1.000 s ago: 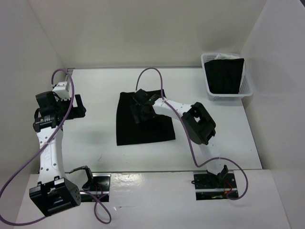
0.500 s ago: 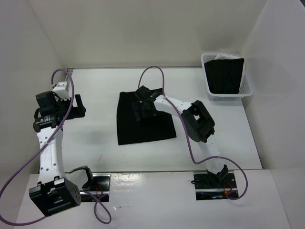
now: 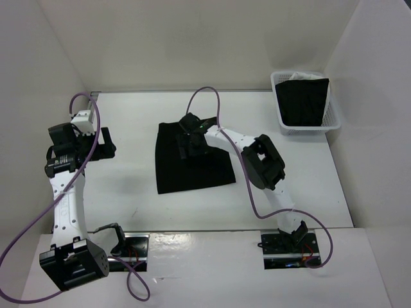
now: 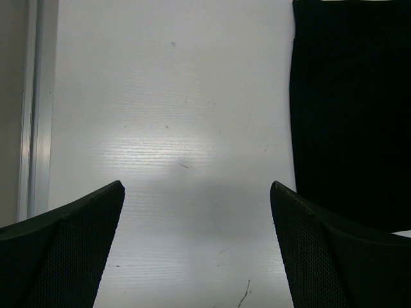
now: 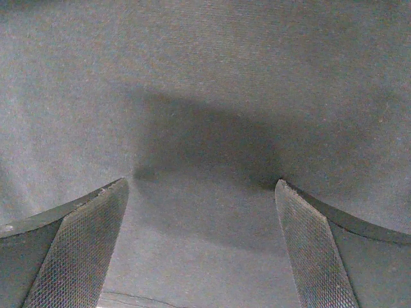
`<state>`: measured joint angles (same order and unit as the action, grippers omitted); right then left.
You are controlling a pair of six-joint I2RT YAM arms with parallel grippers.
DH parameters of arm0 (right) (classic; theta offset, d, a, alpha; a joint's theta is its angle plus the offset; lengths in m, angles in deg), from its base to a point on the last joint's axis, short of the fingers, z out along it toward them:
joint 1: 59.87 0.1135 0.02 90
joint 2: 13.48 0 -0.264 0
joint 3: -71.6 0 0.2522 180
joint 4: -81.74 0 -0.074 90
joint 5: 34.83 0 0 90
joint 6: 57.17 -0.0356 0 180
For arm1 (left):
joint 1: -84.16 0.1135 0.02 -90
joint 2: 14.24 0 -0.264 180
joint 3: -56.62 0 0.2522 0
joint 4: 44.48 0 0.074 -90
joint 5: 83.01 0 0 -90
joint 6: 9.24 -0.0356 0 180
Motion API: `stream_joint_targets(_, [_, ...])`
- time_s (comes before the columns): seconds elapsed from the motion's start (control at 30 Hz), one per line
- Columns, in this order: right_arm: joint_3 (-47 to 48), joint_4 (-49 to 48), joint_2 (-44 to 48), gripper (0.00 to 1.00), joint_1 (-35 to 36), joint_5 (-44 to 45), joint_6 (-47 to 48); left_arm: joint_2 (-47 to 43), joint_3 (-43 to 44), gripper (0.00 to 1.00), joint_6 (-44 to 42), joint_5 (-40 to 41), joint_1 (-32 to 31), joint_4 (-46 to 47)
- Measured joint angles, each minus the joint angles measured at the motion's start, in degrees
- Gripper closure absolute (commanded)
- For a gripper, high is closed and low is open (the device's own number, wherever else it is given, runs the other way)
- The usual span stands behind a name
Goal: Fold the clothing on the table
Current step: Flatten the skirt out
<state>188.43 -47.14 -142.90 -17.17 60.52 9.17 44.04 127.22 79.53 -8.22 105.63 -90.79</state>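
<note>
The black clothing (image 3: 196, 172) lies flat in the middle of the table (image 3: 128, 183), with the right gripper (image 5: 201, 181) wide open over its top part and the left gripper (image 4: 197, 185) wide open at the left.

No writing, label, brand mark, number or sign can be read in any view, whether on the clothing (image 3: 192, 176), on the table (image 3: 128, 186) or on the white mesh basket (image 3: 308, 128) at the tabletop's far right corner.

White table (image 3: 128, 183) with black clothing (image 3: 192, 176), mesh basket (image 3: 307, 126)
</note>
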Motion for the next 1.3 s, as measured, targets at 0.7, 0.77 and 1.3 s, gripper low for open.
stream_joint_targets(0.7, [8.1, 5.7, -5.2, 0.01, 2.3, 12.2, -10.4, 0.0, -0.8, 0.00, 0.0, 0.4, 0.0, 0.0])
stream_joint_targets(0.77, [9.6, 6.4, -6.1, 0.01, 2.3, 12.7, -11.5, 0.0, -0.8, 0.00, 0.0, 0.4, 0.0, 0.0])
stream_joint_targets(1.3, [22.2, 11.5, -13.1, 0.03, -0.8, 13.8, -12.6, 0.0, -0.8, 0.00, 0.0, 0.4, 0.0, 0.0])
